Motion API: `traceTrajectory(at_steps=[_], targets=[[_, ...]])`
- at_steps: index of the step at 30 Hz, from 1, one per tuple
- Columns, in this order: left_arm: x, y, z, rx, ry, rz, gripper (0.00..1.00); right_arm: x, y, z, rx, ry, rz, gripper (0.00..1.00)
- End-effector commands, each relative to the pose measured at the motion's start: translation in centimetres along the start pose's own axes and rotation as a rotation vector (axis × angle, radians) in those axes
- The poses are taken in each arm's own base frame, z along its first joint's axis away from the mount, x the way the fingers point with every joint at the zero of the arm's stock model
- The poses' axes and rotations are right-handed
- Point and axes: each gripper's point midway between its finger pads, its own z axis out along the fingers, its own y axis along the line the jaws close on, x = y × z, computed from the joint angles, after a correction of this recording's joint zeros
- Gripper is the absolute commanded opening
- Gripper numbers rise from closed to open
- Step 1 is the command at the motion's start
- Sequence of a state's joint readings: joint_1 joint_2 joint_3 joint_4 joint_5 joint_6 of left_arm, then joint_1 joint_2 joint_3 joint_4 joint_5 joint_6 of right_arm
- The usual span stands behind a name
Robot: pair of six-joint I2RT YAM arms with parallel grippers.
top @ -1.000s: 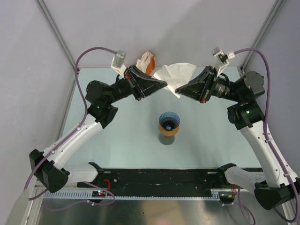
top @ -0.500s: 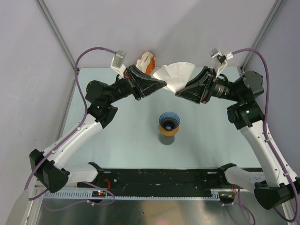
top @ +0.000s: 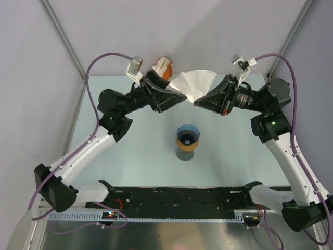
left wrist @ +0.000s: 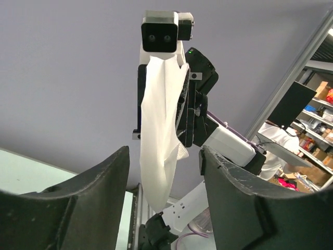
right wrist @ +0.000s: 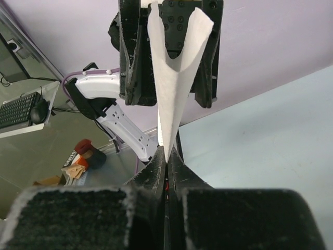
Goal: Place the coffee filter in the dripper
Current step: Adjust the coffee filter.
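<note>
Up at the far side of the pale blue-green table (top: pixel 234 161), both arms are raised with their grippers pointing at each other, and a white paper coffee filter (top: pixel 193 83) sits in the air between them. The right gripper (right wrist: pixel 166 156) is closed tight, its two fingers pinching the filter's pointed end. From there the paper fans out into an open cone whose wide mouth faces up. The left gripper (left wrist: pixel 165 156) stands about half open and has hold of nothing. In its own wrist view the filter hangs in the gap between its two dark fingers (left wrist: pixel 93 203), with clear space on either side. From the right wrist those fingers flank the filter's mouth, one on each side of the paper.

Well apart from all this, near the middle of the table and nearer the arm bases, the small blue ribbed cone-shaped dripper (top: pixel 187 133) stands upright with its round mouth facing up. It rests on a flat orange ring (top: pixel 187 144) atop a dark grey cylindrical cup (top: pixel 184 154). The filter is not in it. Behind the left gripper, at the table's far edge, lies an orange and white object (top: pixel 163 67) that I cannot make out
</note>
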State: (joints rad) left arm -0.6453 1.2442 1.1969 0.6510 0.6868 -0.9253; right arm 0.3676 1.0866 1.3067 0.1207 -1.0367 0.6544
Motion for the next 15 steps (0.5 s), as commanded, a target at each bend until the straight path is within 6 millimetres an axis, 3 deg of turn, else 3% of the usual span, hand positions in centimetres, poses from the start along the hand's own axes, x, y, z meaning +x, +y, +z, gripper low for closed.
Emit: traceTrajectory(at_steps=[1, 6, 10, 13, 15], targets=[[-0.1, -0.5, 0.9, 0.019, -0.022, 0.008, 0.63, -0.4, 0.0, 0.1, 0.004, -0.018, -0.029, 0.00], [0.2, 0.4, 1.7, -0.011, -0.027, -0.027, 0.55, -0.3, -0.2, 0.1, 0.021, -0.020, -0.047, 0.00], [0.3, 0.4, 1.9, -0.010, -0.019, -0.030, 0.33, -0.2, -0.2, 0.0, 0.033, -0.017, -0.058, 0.00], [0.6, 0.2, 1.7, 0.001, 0.000, -0.028, 0.09, -0.1, -0.3, -0.1, 0.037, -0.017, -0.061, 0.00], [0.8, 0.1, 1.5, 0.006, 0.007, -0.021, 0.03, -0.1, -0.3, -0.2, 0.040, -0.019, -0.064, 0.00]])
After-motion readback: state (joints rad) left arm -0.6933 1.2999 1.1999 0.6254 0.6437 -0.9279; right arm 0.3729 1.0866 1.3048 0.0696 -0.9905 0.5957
